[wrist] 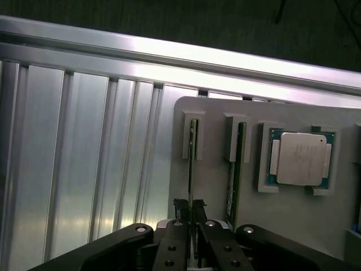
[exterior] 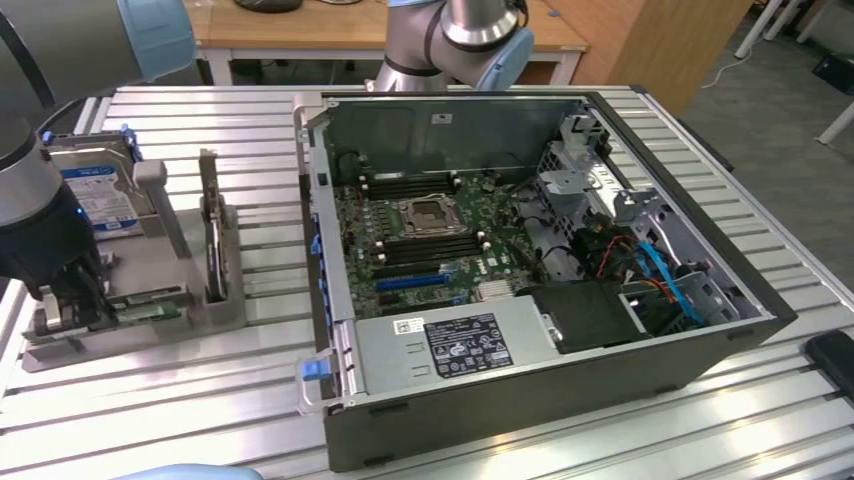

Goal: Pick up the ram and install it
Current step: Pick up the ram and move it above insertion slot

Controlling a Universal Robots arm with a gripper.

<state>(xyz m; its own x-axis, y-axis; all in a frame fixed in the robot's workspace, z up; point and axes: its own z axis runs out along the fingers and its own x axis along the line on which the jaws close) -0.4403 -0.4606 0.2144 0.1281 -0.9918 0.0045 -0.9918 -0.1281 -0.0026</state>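
Observation:
Two green ram sticks stand on edge in slots of a grey holder (wrist: 214, 113). My gripper (wrist: 190, 208) is lowered over the outer ram stick (wrist: 192, 161), one black finger (wrist: 181, 208) pressed against each side of it, shut on it. The stick still sits in its slot. The second ram stick (wrist: 234, 169) stands beside it, untouched. In the exterior view the gripper (exterior: 74, 300) is down at the holder's near end (exterior: 134, 335) on that view's left, and the green ram (exterior: 150, 308) shows beside the fingers.
A square silver processor chip (wrist: 300, 158) lies in the holder next to the sticks. A hard drive (exterior: 100, 190) and a tall dark card (exterior: 211, 235) stand in the same holder. The open computer case (exterior: 534, 330) with its motherboard (exterior: 427, 230) sits to the exterior view's right on the slatted aluminium table (exterior: 200, 420).

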